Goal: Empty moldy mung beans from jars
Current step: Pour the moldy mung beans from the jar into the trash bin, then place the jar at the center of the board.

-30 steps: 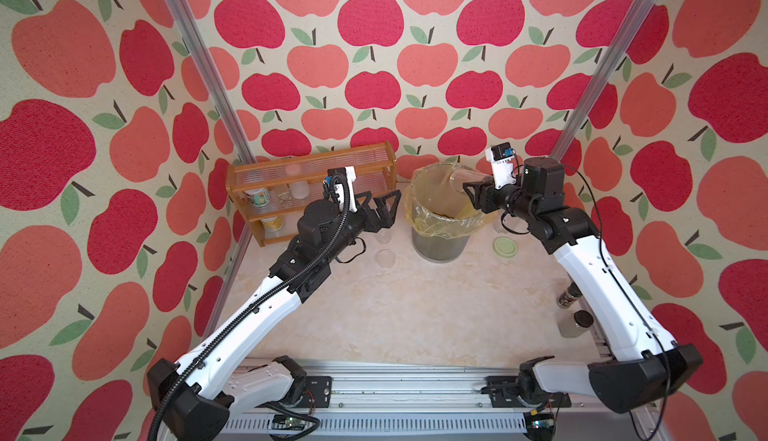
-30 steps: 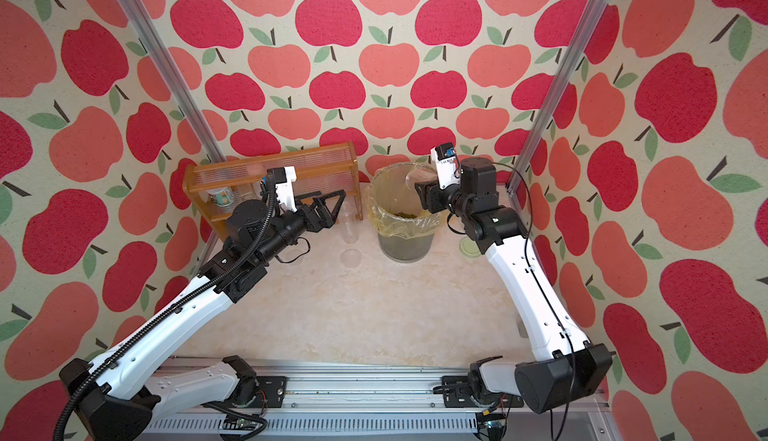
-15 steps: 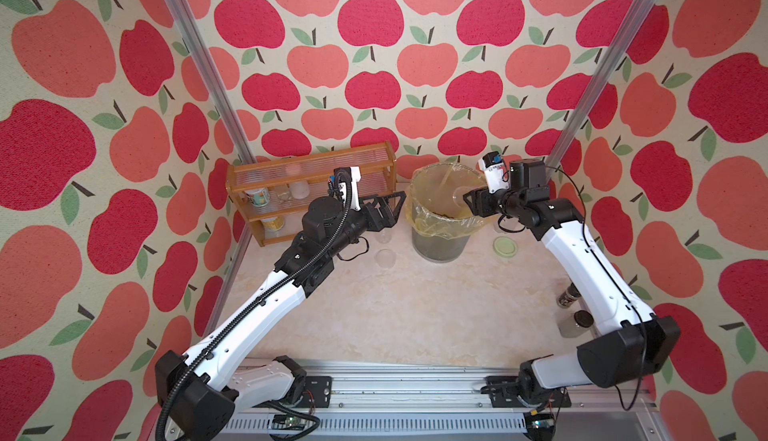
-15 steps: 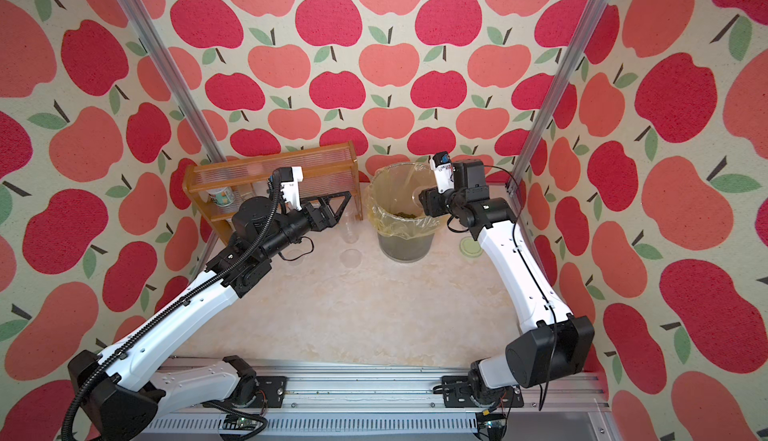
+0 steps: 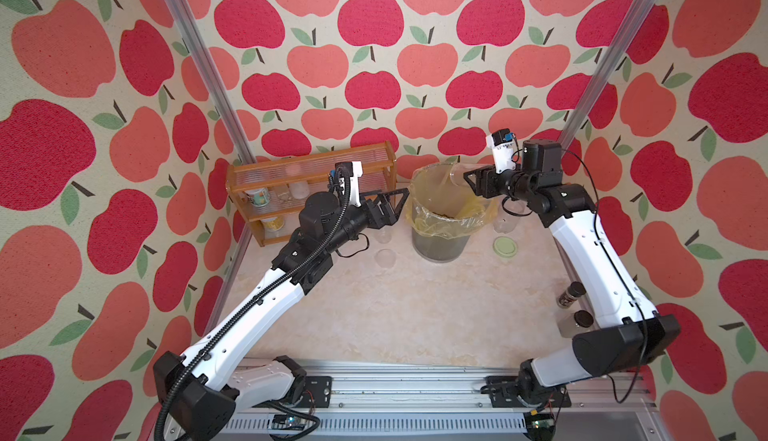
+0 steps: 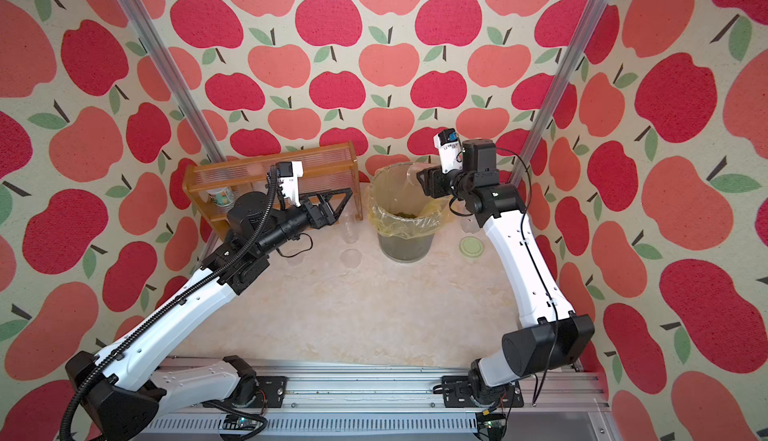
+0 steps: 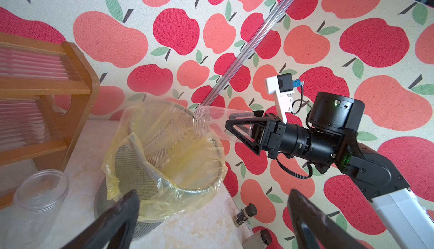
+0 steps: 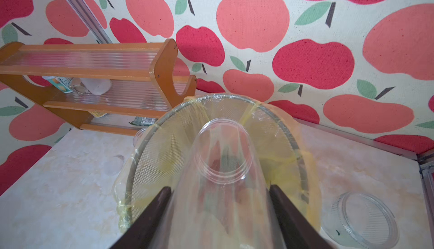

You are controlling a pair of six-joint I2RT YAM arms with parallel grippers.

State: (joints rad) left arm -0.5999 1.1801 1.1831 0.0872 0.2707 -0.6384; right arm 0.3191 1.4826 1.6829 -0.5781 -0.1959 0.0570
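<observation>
Left hand [image 5: 397, 206] hovers spread wide, empty, just beside the bin [image 5: 436, 247]. Over its rim the jar [image 7: 218, 125] lies near level, mouth facing the left arm, clamped in the right hand [image 8: 219, 188]; it looks emptied, with the mung beans [image 5: 446, 213] in the bag below.

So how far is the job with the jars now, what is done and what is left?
Done: mung beans lie in the bin; the jar near the rack and the wide jar, its green lid off, look empty. In hand: the right gripper tips a clear jar, mouth over the bin; it looks empty too. The left gripper is open, holding nothing. Left: probably only setting that jar down.
</observation>
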